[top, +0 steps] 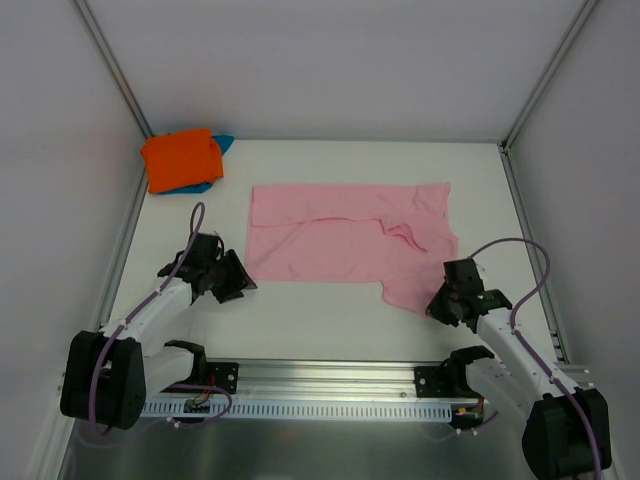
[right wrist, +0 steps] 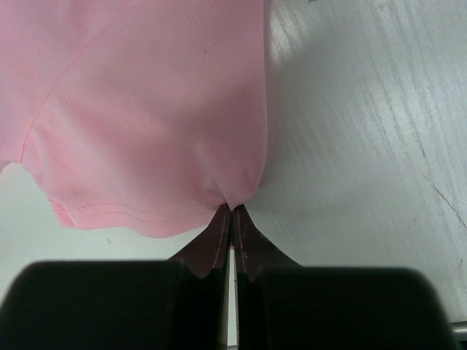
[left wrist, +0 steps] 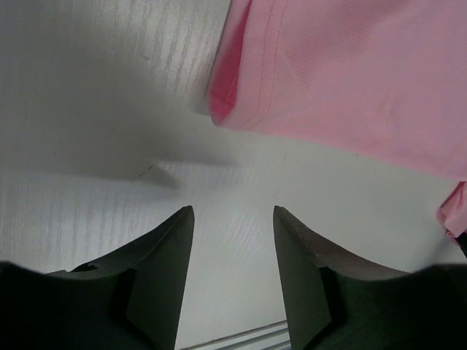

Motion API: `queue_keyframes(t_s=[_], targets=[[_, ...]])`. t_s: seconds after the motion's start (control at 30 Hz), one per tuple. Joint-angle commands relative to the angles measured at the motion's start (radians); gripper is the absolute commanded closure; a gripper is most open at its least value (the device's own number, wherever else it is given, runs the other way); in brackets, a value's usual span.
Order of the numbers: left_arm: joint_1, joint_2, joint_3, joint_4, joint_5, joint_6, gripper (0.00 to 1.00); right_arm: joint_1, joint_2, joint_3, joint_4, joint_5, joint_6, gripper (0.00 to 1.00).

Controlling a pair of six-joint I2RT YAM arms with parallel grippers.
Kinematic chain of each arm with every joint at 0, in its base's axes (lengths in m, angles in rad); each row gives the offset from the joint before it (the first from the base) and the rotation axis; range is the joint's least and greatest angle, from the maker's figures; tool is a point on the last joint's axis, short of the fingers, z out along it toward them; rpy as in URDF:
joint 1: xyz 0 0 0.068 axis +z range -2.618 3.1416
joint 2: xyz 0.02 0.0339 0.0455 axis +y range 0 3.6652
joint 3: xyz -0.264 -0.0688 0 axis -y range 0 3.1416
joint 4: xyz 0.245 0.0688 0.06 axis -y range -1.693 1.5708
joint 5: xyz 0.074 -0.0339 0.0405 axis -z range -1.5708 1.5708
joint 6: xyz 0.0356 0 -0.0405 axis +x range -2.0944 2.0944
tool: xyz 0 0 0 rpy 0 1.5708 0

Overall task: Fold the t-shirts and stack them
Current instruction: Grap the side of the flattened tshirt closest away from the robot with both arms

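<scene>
- At the near right end of the cloth, the right gripper (right wrist: 231,211) has its jaws pressed fully together. The hem of the pink t-shirt (right wrist: 146,109) puckers into their tips, so a thin pinch of fabric is held there.
- On the other side, the left gripper (left wrist: 233,213) stands partly parted with only bare table (top: 330,320) between its fingers. It has hold of nothing.
- Just ahead of those parted fingers, the shirt's near left corner shows in the wrist view as a doubled hem edge, close by but not touching.
- Seen from above, the pink t-shirt lies spread in the middle of the table. Its long axis runs left to right across both arms, and a flap trails toward the closed right gripper.
- Each arm is nearer its own end of the shirt, and the left gripper sits just beside the near left corner. The coming move probably depends on that short gap. The left gripper would reach forward, close on the corner, and then both near corners could be carried away from the bases across the long axis.
- Well apart in the far left corner, the orange t-shirt (top: 180,158) lies folded on top of the teal t-shirt (top: 223,143).
</scene>
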Motion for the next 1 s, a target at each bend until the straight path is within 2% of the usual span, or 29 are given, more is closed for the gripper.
queue_keyframes(t_s=[0.0,0.07,0.3,0.47,0.6,0.73,0.83,0.93,0.97], targets=[[0.014,0.006,-0.028,0.089,-0.043,-0.020,0.50,0.006,0.003,0.035,-0.005,-0.001,-0.014,1.00],[0.014,0.015,-0.023,0.087,-0.072,-0.011,0.38,0.007,0.003,0.037,-0.007,0.001,-0.017,0.99],[0.014,0.007,-0.025,0.115,-0.129,0.010,0.29,0.006,0.013,0.040,-0.001,-0.007,-0.020,1.00],[0.014,0.015,-0.057,0.227,-0.144,-0.008,0.27,0.006,0.023,0.051,-0.002,-0.010,-0.023,1.00],[0.014,0.097,-0.054,0.277,-0.118,-0.022,0.28,0.006,0.021,0.061,-0.010,-0.009,-0.034,0.99],[0.014,0.162,-0.062,0.327,-0.089,-0.039,0.32,0.006,0.023,0.063,-0.015,-0.007,-0.034,0.99],[0.014,0.193,-0.068,0.370,-0.078,-0.042,0.38,0.006,0.023,0.060,-0.013,-0.010,-0.034,0.99],[0.014,0.208,-0.065,0.374,-0.069,-0.039,0.51,0.006,0.021,0.060,-0.015,-0.005,-0.039,0.99],[0.014,0.204,-0.065,0.373,-0.066,-0.039,0.63,0.006,0.023,0.060,-0.015,-0.004,-0.039,1.00]])
